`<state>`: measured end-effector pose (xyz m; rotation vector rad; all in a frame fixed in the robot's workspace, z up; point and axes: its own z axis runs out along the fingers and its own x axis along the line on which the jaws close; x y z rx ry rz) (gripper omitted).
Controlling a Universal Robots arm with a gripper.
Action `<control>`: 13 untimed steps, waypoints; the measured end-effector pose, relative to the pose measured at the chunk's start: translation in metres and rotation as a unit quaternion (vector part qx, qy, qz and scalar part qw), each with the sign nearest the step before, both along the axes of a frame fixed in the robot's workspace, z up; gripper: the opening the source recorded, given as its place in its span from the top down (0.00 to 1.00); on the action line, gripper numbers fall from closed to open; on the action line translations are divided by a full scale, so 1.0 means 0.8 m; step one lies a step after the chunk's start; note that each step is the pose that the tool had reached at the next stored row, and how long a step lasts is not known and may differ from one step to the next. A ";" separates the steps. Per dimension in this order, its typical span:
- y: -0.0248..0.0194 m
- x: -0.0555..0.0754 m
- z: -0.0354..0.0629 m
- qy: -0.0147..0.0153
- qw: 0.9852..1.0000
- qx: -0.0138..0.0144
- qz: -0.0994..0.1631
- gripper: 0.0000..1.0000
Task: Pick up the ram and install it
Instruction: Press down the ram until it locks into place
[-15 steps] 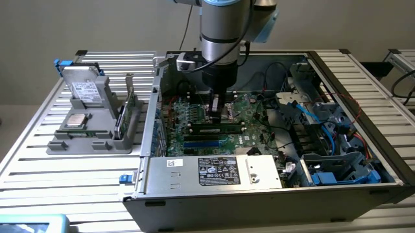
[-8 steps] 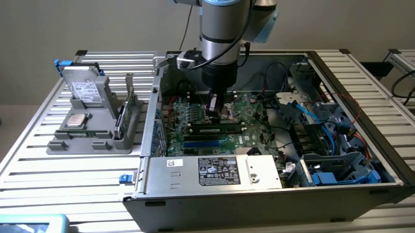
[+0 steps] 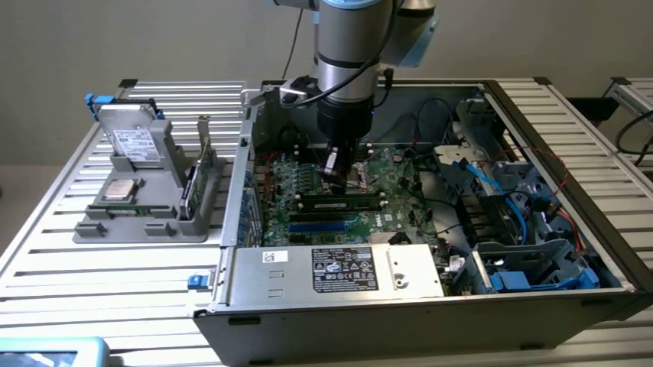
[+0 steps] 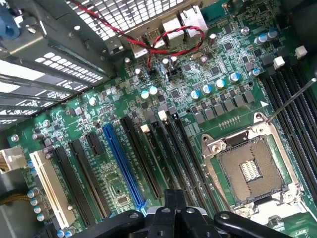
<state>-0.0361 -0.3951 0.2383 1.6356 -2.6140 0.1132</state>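
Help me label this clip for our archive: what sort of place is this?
Probably a robotics lab bench for PC assembly: an open computer case on a slatted metal table, its motherboard exposed, with a grey parts fixture beside it.

The gripper hangs low inside the open computer case, over the RAM slots beside the bare CPU socket, with open air above the motherboard around it. Toward the exterior view's right, tangled cables and blue drive bays crowd the case, and the near side is blocked by the power supply (its labelled top sits well above the board). In the wrist view, expansion slots run beside the socket, with a red wire looped at the rear ports.
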 end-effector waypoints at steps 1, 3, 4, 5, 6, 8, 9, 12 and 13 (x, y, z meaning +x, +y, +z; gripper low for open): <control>0.0000 0.000 0.000 0.000 1.000 0.000 -0.007 0.89; 0.0000 0.000 0.000 0.000 1.000 0.000 -0.020 0.89; 0.0000 0.000 0.000 0.000 1.000 0.000 -0.027 0.89; 0.0000 0.000 0.000 0.000 0.999 0.000 -0.033 0.89; 0.0000 0.000 0.000 0.000 0.999 0.000 -0.040 0.89; 0.0000 0.000 0.000 0.000 0.999 0.000 -0.054 0.89; 0.0000 0.000 0.000 0.000 0.998 0.000 -0.060 0.89; 0.0000 0.000 0.000 0.000 0.997 0.000 -0.080 0.89; 0.0000 0.000 0.000 0.000 0.996 0.000 -0.087 0.89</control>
